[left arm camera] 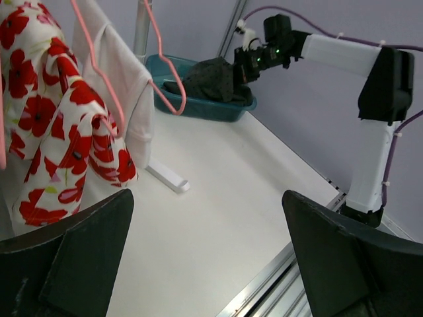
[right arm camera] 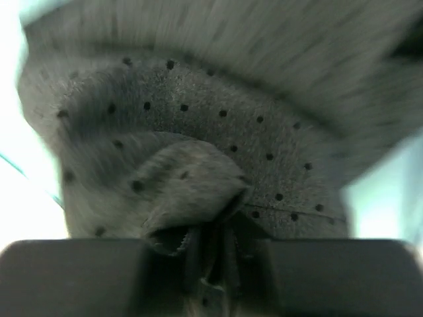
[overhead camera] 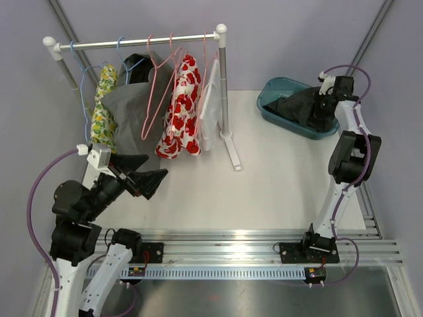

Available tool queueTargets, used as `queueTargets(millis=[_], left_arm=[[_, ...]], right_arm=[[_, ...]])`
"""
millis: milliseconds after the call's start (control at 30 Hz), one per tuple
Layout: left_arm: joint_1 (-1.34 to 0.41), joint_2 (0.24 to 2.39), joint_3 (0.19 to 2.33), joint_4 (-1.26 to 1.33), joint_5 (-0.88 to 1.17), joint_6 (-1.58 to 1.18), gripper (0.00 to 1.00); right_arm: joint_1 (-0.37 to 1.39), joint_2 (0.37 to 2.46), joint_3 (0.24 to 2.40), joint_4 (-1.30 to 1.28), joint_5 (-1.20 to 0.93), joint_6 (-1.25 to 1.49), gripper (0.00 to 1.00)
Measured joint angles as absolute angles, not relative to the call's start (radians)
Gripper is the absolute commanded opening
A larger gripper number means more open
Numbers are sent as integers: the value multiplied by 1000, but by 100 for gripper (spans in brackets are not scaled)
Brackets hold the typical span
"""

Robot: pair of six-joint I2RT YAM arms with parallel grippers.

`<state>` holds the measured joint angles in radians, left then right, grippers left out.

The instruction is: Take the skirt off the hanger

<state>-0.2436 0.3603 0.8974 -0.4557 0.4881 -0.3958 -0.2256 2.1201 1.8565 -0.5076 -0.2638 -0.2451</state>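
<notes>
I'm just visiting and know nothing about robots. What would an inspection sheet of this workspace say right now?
Surface: white table, clean-looking.
Job's things: dark dotted skirt lies in teal bin; pink hanger hangs empty on rack.
Clutter: lemon-print garment, grey garment, red floral garment, white garment, all hung.
Grippers: left gripper open, holding nothing; right gripper closed on skirt fold.
Cables: purple cable loops along each arm.
Surroundings: plain walls; metal rail at near edge.

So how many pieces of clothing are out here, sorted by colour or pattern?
Yellow lemon print: 1
Grey: 1
Black, partly hidden behind the grey: 1
Red flowers: 1
Plain white: 1
Dark dotted, in the teal bin: 1
Total: 6
</notes>
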Motion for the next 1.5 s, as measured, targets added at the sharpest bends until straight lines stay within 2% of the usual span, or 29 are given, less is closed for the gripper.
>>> queueTargets(millis=[100, 133, 200, 233, 367, 433, 500, 633, 867, 1100, 1233, 1267, 1300, 1333, 1500], left_arm=[[-244, 466, 999, -452, 512, -384, 97], [-244, 504, 1029, -448, 518, -381, 97], [-244, 575, 1078, -445, 525, -374, 96], [-244, 603, 1093, -444, 525, -369, 96], [-288, 719, 1154, -448, 503, -356, 94], [-367, 782, 1193, -456, 446, -338, 94], [-467, 849, 1247, -476, 369, -316, 90], [-641, 1048, 1433, -508, 169, -271, 81], [-654, 1364, 1697, -545, -143, -226, 79], [-655, 1602, 1873, -586, -249, -184, 60], [-648, 1672, 1908, -598, -266, -171, 33], [-646, 1684, 1917, -602, -267, -168, 19], [-642, 1693, 1922, -602, -267, -168, 12], [-640, 1698, 1925, -603, -267, -163, 0], [-622, 1697, 1934, -604, -266, -149, 0]], right_arm=[[-233, 2173, 1858, -583, -344, -265, 41], [-235, 2176, 1858, -603, -365, -268, 53], [-239, 2165, 1858, -621, -395, -271, 66], [-243, 2149, 1855, -626, -406, -275, 78], [-258, 1987, 1795, -641, -414, -294, 95], [-265, 1873, 1751, -648, -422, -305, 96], [-267, 1735, 1695, -653, -451, -319, 96], [-266, 1465, 1520, -662, -654, -366, 95], [-262, 1209, 1147, -701, -1045, -381, 94], [-262, 1156, 1049, -738, -1127, -385, 93], [-262, 1145, 1046, -738, -1146, -387, 93], [-262, 1145, 1046, -739, -1146, -390, 93], [-262, 1145, 1046, -741, -1146, -392, 93], [-262, 1145, 1046, -743, -1146, -395, 93], [-262, 1145, 1046, -749, -1145, -404, 93]])
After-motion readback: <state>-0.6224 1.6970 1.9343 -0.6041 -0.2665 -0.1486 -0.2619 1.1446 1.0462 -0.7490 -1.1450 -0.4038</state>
